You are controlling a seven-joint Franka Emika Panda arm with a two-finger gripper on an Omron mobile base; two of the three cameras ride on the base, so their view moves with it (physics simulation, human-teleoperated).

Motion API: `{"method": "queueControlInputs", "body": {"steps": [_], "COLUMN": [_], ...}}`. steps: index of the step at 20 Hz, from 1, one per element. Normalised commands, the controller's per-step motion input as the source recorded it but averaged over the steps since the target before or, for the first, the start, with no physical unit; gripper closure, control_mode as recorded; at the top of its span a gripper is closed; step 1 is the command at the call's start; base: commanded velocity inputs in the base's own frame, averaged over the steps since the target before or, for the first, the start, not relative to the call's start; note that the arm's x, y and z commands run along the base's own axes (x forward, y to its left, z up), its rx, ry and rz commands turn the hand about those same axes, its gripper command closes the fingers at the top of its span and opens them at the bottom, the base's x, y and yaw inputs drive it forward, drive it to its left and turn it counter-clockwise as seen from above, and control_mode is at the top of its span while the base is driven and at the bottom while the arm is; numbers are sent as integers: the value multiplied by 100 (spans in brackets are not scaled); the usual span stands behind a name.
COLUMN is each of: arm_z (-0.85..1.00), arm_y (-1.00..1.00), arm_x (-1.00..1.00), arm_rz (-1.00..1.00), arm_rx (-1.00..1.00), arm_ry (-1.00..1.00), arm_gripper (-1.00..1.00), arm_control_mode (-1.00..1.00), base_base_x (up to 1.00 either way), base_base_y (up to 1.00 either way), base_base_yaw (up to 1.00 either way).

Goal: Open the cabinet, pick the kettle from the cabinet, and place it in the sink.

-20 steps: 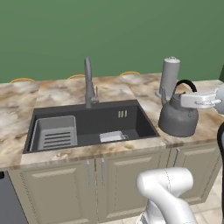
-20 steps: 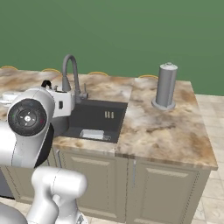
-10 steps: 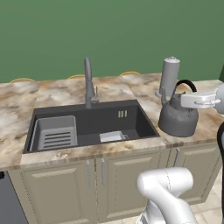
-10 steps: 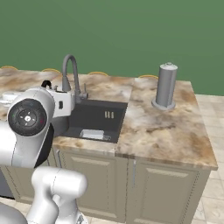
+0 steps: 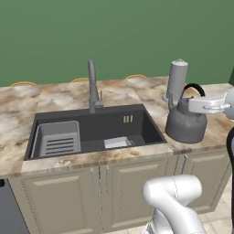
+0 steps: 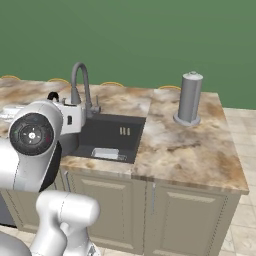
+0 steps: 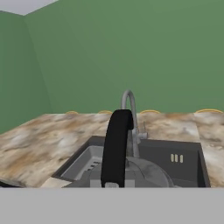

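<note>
Clamped by its black arched handle in the gripper (image 5: 195,105), the kettle (image 5: 185,123) hangs in the air in front of the sink (image 5: 114,124), which lies beyond it.

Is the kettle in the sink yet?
No. The kettle is upright in the air, in front of the sink.

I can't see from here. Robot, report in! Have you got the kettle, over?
Gripper shut on kettle handle. Kettle in front of sink, in the air, not in basin yet. Faucet at sink's back edge, canister well to the right of kettle.
</note>
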Motion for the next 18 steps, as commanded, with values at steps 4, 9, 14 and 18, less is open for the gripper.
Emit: {"method": "queueControlInputs", "body": {"steps": [4, 9, 14, 18], "arm_z": [0, 0, 0, -1], "arm_y": [0, -5, -15, -16], "arm_x": [4, 19, 28, 28], "arm_rz": [0, 10, 12, 15], "arm_rx": [0, 1, 4, 4], "arm_ry": [3, 8, 15, 8], "arm_gripper": [100, 100, 100, 100], "arm_control_mode": [-100, -100, -100, -100], "base_base_x": [0, 0, 0, 0], "base_base_y": [0, 0, 0, 0], "base_base_yaw": [0, 0, 0, 0]}}
